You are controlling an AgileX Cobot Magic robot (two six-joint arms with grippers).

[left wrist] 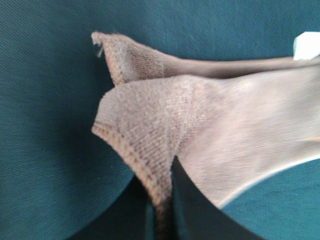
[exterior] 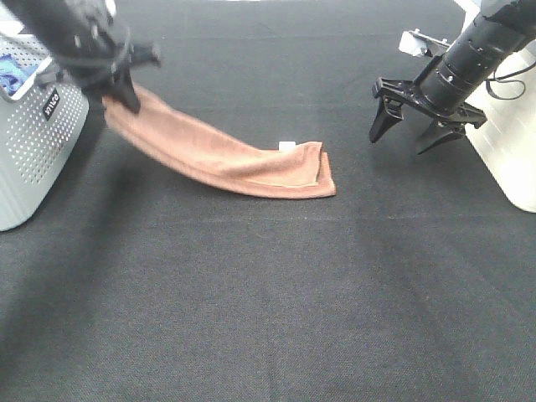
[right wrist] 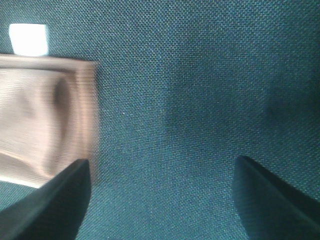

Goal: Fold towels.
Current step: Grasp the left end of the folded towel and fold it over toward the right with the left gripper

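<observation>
both arms were matte black. right arm point(exterior: 471, 52) was a ribbed cylindrical tube ending in a flat crossbar point(exterior: 427, 99), with a thin black cable point(exterior: 505, 86) looping off the side. right hand point(exterior: 399, 144) had two tapered, wedge-shaped black fingers point(right wrist: 47, 210), plain, no markings I could make out. left arm point(exterior: 63, 29) was blurred, with dark cables looped round the wrist. left hand point(exterior: 131, 102) had the same dark pointed fingers point(left wrist: 162, 222).
</observation>
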